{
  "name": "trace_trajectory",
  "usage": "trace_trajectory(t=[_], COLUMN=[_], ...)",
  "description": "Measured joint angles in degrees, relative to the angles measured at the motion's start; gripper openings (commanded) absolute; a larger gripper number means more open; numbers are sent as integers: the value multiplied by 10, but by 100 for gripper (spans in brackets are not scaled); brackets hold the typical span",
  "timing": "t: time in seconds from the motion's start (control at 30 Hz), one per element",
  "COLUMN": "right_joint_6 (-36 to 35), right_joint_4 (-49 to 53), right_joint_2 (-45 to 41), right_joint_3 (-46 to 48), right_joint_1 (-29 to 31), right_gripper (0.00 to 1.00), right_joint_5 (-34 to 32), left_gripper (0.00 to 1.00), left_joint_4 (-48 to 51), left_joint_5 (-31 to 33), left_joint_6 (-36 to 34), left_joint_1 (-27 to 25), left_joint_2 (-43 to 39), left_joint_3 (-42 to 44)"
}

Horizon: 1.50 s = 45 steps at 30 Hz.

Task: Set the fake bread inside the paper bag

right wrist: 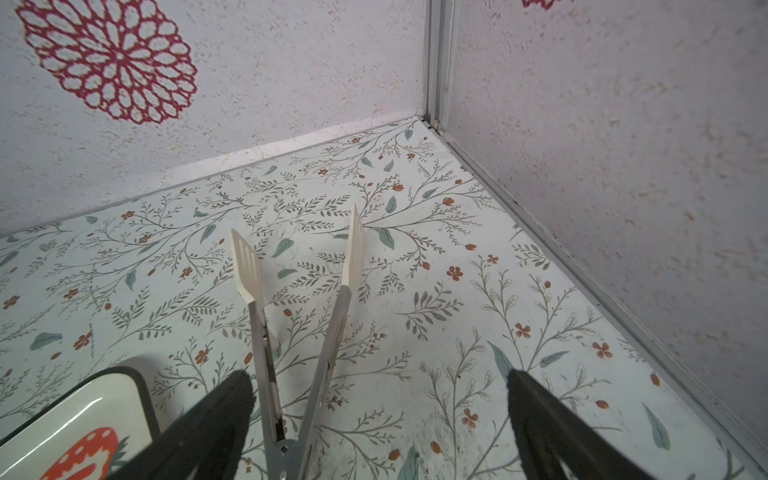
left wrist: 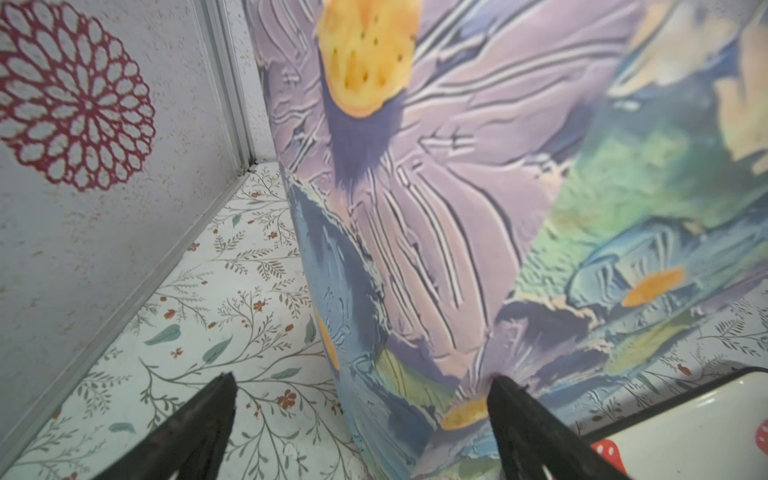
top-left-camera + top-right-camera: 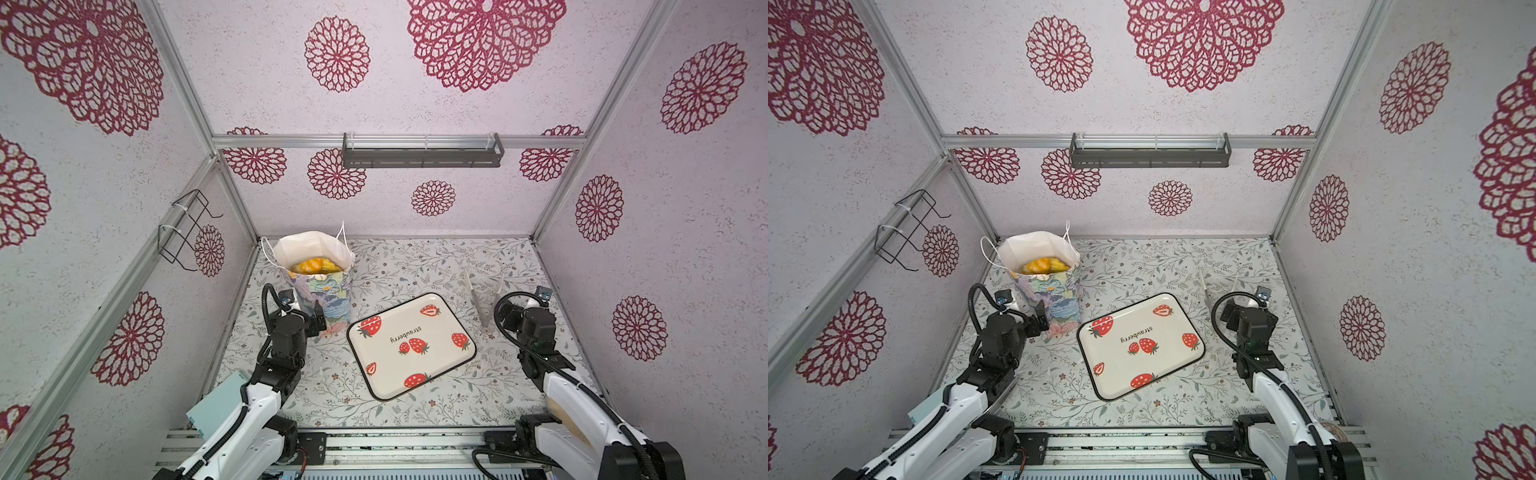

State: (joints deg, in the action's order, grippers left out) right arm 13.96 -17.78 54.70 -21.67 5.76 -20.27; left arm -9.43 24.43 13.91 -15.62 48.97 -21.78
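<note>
The glossy golden-yellow fake bread sits inside the tall, pastel flower-printed paper bag, which stands upright left of centre in both top views. The cream strawberry-printed tray beside it is bare, so the filling looks finished. Steel tongs with cream tips lie on the floral-papered desk, right of the tray. The right claw hangs over their hinge end, spread wide and gripping nothing. The left claw is equally wide and empty, with its tips right at the bag's lower wall; I cannot tell whether they touch it. What remains, I judge, is a clean retreat: draw the left arm straight back from the bag without nudging it, and lift the right clear of the tongs before swinging.
</note>
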Motion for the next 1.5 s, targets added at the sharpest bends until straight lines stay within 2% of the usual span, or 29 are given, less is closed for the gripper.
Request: trace_trajectory(t=[0.3,0.5,0.8,0.97,1.2,1.5], right_joint_6=[-56,-78,-101,-101,-99,-98], right_joint_4=[-100,-165,-272,-319,-398,-476], right_joint_2=[26,50,114,150,197,253], right_joint_3=[35,59,90,101,106,117], right_joint_1=[-1,-2,-12,-32,-51,-59], right_gripper=[96,95,95,95,94,94], right_joint_5=[-34,-35,-34,-17,12,43], left_gripper=[97,97,97,97,98,97], left_joint_4=[-65,-96,-155,-195,-257,-276], left_joint_5=[4,-53,-101,-131,-180,-219], left_joint_6=[-62,-67,-78,-78,-80,-84], left_joint_1=[8,80,136,162,184,201], left_joint_2=[31,42,115,138,222,267], left_joint_3=[10,16,20,29,28,11])
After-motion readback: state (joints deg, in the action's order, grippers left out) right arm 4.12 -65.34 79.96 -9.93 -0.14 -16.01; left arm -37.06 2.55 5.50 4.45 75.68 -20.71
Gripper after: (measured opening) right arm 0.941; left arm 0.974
